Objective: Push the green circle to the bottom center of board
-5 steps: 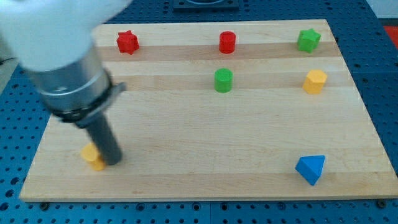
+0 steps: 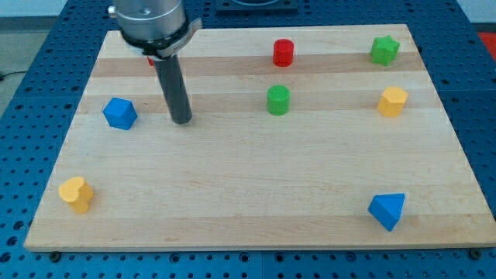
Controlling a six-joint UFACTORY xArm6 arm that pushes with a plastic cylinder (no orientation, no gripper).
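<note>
Green circle: the green circle [image 2: 278, 100] stands upright on the board [image 2: 248, 194], in the upper half and a little to the right of the middle line, well apart from the bottom edge where it is meant to end up.

Key relation: the green circle lies to the view's right of my tip [image 2: 181, 121] and slightly higher; to drive it toward the bottom center, the tip would likely have to come round above it, on the side facing the view's top.

Tip position: the tip rests on bare wood between the blue block [image 2: 120, 113] and the green circle, nearer the blue block, touching neither.

Claw: there is none; the arm ends in a plain dark rod that holds nothing.

Closest neighbours: the red cylinder [image 2: 284, 53] sits above the green circle, close to the top edge, and may crowd the approach.

Farther blocks: a green star [image 2: 384, 49] at the top right, a yellow block [image 2: 392, 101] on the right, a blue wedge [image 2: 387, 210] at the bottom right, a yellow heart-like block [image 2: 76, 194] at the bottom left.

Path: the wood below the green circle looks open.
</note>
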